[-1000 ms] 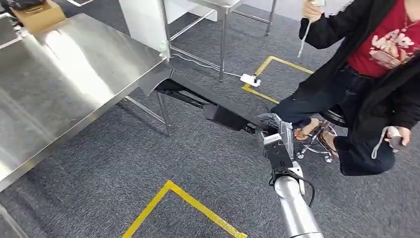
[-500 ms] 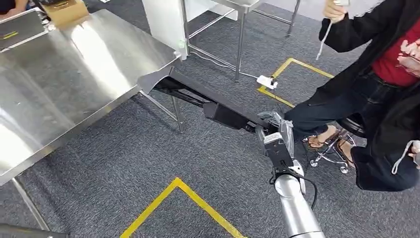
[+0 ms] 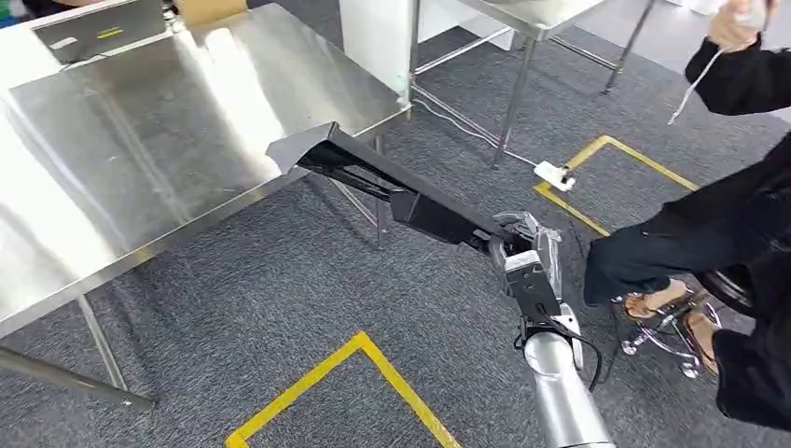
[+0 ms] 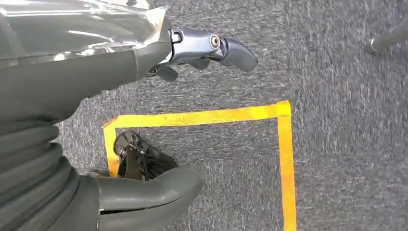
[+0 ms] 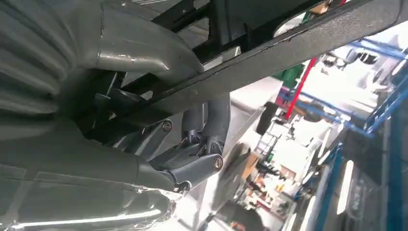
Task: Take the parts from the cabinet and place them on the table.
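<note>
A long black metal part (image 3: 410, 201) runs from my right hand (image 3: 524, 257) up and left, and its flared far end hangs at the near edge of the steel table (image 3: 140, 140). My right hand grips the part's near end. In the right wrist view the fingers (image 5: 192, 163) wrap under the black bar (image 5: 298, 48) and the thumb lies over it. My left hand (image 4: 72, 72) hangs over the grey carpet, its fingers (image 4: 211, 48) and thumb (image 4: 144, 197) apart with nothing between them.
A person in black (image 3: 709, 243) sits on a wheeled stool (image 3: 672, 322) close to my right. A second steel table's legs (image 3: 522, 84) and a white power strip (image 3: 555, 175) lie beyond. Yellow floor tape (image 3: 354, 350) marks the carpet. A cardboard box (image 3: 210, 7) sits at the table's far edge.
The whole picture has shifted: the camera has turned toward the table, which now takes more of the view. The held part's far end still sits at the table's edge. The grip is unchanged.
</note>
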You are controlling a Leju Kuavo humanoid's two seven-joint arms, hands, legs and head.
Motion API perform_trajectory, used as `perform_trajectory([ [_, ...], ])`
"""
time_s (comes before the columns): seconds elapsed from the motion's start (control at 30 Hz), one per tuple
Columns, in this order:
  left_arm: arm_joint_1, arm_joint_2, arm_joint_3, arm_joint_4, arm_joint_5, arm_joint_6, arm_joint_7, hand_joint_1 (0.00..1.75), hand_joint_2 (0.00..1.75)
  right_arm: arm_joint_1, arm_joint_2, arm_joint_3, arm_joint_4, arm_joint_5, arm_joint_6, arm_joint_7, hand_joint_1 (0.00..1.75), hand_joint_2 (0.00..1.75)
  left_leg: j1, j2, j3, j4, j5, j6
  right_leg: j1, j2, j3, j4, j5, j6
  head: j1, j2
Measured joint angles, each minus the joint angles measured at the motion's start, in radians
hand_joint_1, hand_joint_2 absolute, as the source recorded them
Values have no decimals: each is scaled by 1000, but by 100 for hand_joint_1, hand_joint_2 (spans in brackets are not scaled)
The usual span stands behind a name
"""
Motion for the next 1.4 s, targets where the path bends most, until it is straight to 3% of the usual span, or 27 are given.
perform_trajectory([
  [0.03,-1,0,0,0,-3,0,2,0,175,0,-2,-3,-5,18,-2,8,175,175,2,-11,-1,6,-4,-6,-7,22,42,-88,33,9,1,0],
  [0.07,-1,1,0,0,-5,0,3,0,175,-3,-3,-5,-6,35,-3,19,175,175,-5,-19,-5,14,-9,-14,-1,36,48,-105,33,0,2,0],
  [0.2,1,2,0,0,-16,-3,12,0,175,-31,-23,-26,-6,103,19,102,175,175,-1,-36,-14,11,-7,-30,-2,9,55,-109,41,-35,0,0],
  [0.27,-1,1,0,-1,-18,-4,15,0,175,-60,-35,-39,-6,121,27,117,175,175,-3,38,-32,60,-42,-43,-6,-2,58,-111,41,-51,-7,0],
  [0.3,-4,1,0,-1,-18,-5,16,0,175,-72,-41,-45,-6,138,30,126,175,175,1,57,-63,126,-79,-47,-3,-9,59,-111,40,-58,-8,0],
  [0.37,-7,1,0,-1,-23,-6,22,0,175,-107,-67,-59,7,187,46,164,175,175,6,69,-151,289,-144,-52,0,-25,58,-111,38,-60,-8,0],
  [0.4,-7,0,0,-1,-25,-6,23,0,175,-128,-80,-64,16,201,57,179,175,175,7,69,-172,323,-146,-54,0,-33,58,-111,38,-60,-8,0],
  [0.43,-7,0,0,-1,-26,-6,23,0,175,-154,-96,-66,28,210,67,191,175,175,7,70,-170,308,-123,-52,1,-41,59,-111,38,-61,-8,0],
  [0.5,-8,1,0,-1,-27,-6,23,0,175,-200,-122,-71,47,216,77,204,175,175,7,81,-106,170,-41,-42,2,-57,62,-111,35,-60,-8,0],
  [0.53,-10,2,0,-1,-28,-6,23,0,175,-220,-131,-74,51,216,78,205,175,175,3,106,-54,72,0,-32,3,-66,65,-111,34,-58,-8,0],
  [0.57,-13,3,0,-2,-28,-6,24,0,175,-234,-141,-77,56,216,78,206,175,175,-8,158,-29,20,-3,-21,5,-74,67,-111,31,-55,-7,0],
  [0.6,-15,3,0,-3,-28,-6,23,0,175,-245,-146,-79,60,216,78,206,175,175,-11,153,-29,17,-1,-19,16,-81,66,-111,29,-50,-6,0],
  [0.7,-17,5,0,-3,-28,-7,24,0,175,-258,-154,-80,74,227,80,211,175,175,-17,117,-33,13,-1,-7,11,-110,78,-122,26,-35,-8,0],
  [0.73,-17,5,0,-3,-28,-7,24,0,175,-267,-161,-77,79,247,80,221,175,175,-2,104,-14,-9,12,2,20,-107,72,-116,19,-28,-6,0],
  [0.8,-21,0,0,-3,-28,-8,25,0,175,-308,-191,-71,106,278,80,241,175,175,-5,87,-9,-16,20,11,9,-32,40,-33,-17,-33,-9,0],
  [0.87,-24,0,0,-4,-28,-8,26,0,175,-364,-219,-66,147,301,92,267,175,175,-4,61,-11,-16,20,12,6,-10,-48,127,-74,-39,-1,0],
  [0.9,-24,0,0,-3,-28,-9,26,0,175,-395,-231,-60,170,315,99,277,175,175,-4,48,-11,-16,20,12,6,-7,-83,189,-87,-32,-2,0],
  [0.93,-23,0,0,-3,-28,-10,28,0,175,-421,-241,-51,193,328,104,287,175,175,-4,35,-10,-15,20,11,4,-7,-90,192,-77,-23,-2,0],
  [0.97,-23,-2,0,-3,-28,-11,28,0,175,-445,-248,-41,209,339,111,295,175,175,-2,24,-9,-14,20,10,1,-7,-76,148,-50,-11,-1,0],
  [1.03,-24,-2,0,-3,-28,-11,28,0,175,-501,-258,-17,243,354,126,305,175,175,3,2,-8,-4,14,2,-11,5,1,-29,34,19,0,0],
  [1.07,-24,-1,0,-3,-28,-11,28,0,175,-530,-262,-4,267,358,132,310,175,175,3,-9,-16,5,9,-6,-24,43,30,-105,57,29,3,0],
  [1.1,-24,4,0,-3,-27,-11,28,0,175,-563,-265,10,295,359,137,312,175,175,-2,-18,-30,20,5,-13,-16,53,38,-107,54,13,2,0],
  [1.13,-23,5,0,-3,-27,-11,28,0,175,-586,-266,26,316,361,143,322,175,175,-2,-23,-35,18,8,-18,-15,39,32,-102,55,-1,0,0],
  [1.2,-18,7,0,-3,-27,-9,28,0,175,-627,-265,52,348,372,153,335,175,175,2,-36,-41,15,14,-27,-10,27,28,-98,55,-11,3,0],
  [1.23,-17,11,0,-3,-27,-7,28,0,175,-658,-263,68,367,372,160,343,175,175,3,-34,-46,19,10,-30,-20,17,28,-102,58,-20,1,0],
  [1.3,-20,12,0,-3,-27,-5,27,0,175,-733,-261,98,401,381,174,364,175,175,-2,49,-79,91,-36,-43,-17,5,29,-102,57,-35,-9,0],
  [1.4,-21,13,0,-2,-27,-3,27,0,175,-837,-257,136,459,388,189,394,175,175,5,72,-195,311,-122,-50,-9,-20,31,-101,53,-46,-9,0],
])
